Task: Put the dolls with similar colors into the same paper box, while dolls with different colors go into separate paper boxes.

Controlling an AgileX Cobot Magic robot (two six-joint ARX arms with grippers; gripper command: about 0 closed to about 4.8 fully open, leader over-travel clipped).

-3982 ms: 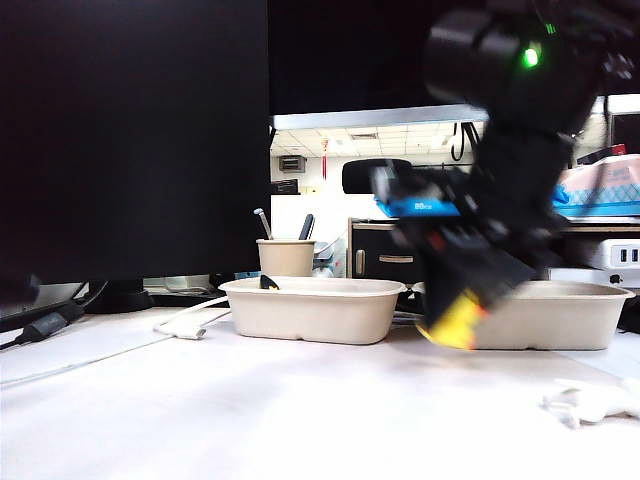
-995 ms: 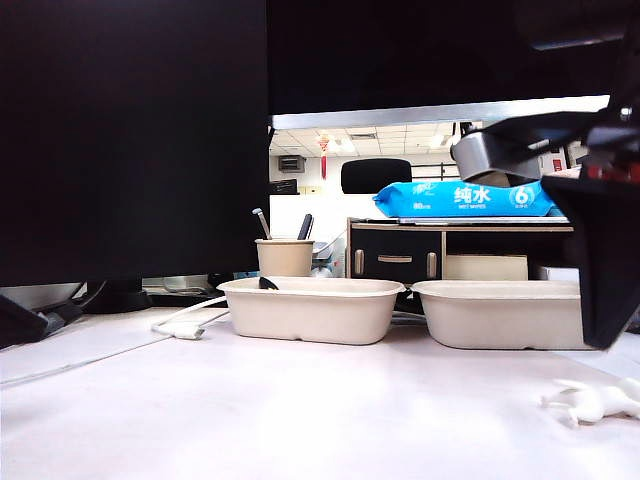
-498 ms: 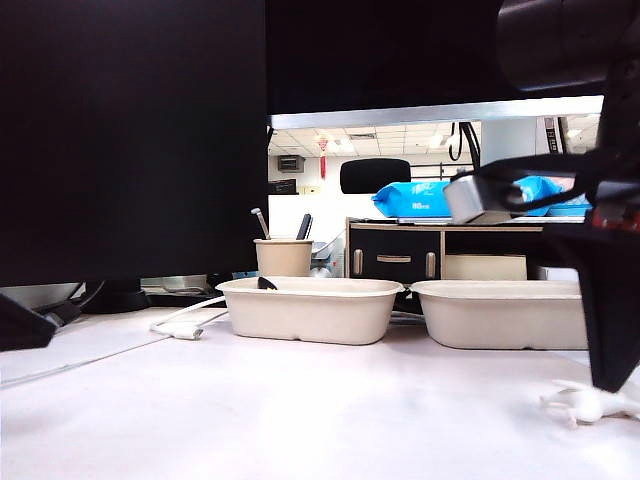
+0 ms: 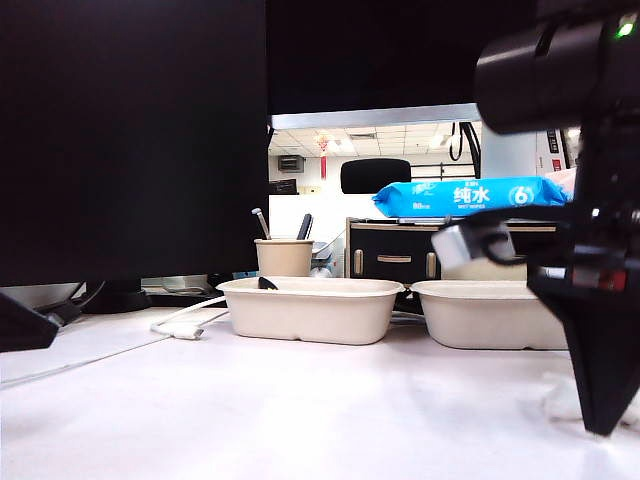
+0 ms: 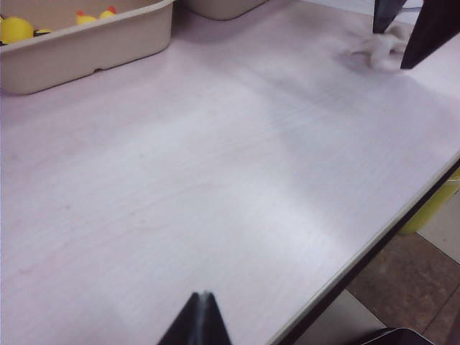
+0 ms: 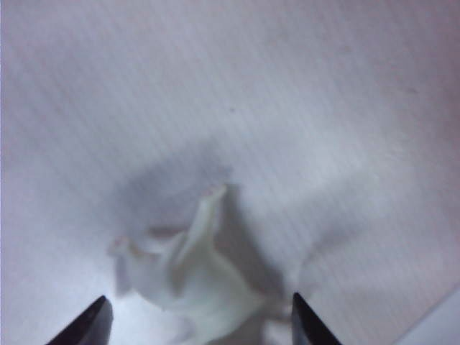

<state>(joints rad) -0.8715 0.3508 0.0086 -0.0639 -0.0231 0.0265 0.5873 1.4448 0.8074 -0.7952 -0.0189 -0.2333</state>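
Sideways comes the right hand (image 4: 600,420) since a second ago, sinking just a little, from low in front of the trays to the tabletop (image 4: 300,410) at the near right, right where the white limp plush (image 6: 194,280) is lying; its dark fingers (image 6: 90,323) are standing wide, one on each side of the plush, not yet closing on it; in the right wrist view the plush is sprawling between the two tips with one limb sticking up. Biggest thing around, the pale tabletop is carrying everything; a dark monitor (image 4: 130,140) is filling the left of the exterior view; behind, the two paper boxes are sitting side by side, the left box (image 4: 310,310) and the right box (image 4: 490,315), near each other but apart; a blue wipes pack (image 4: 470,197) is lying on a cabinet further back; a small cup with pens (image 4: 285,257) is standing behind the left box. From the left wrist view, yellow dolls (image 5: 16,29) are sitting inside a paper box at the far side. Left hand (image 5: 198,323) is hovering over bare tabletop near its edge, well apart from the plush, tips meeting, holding nothing.
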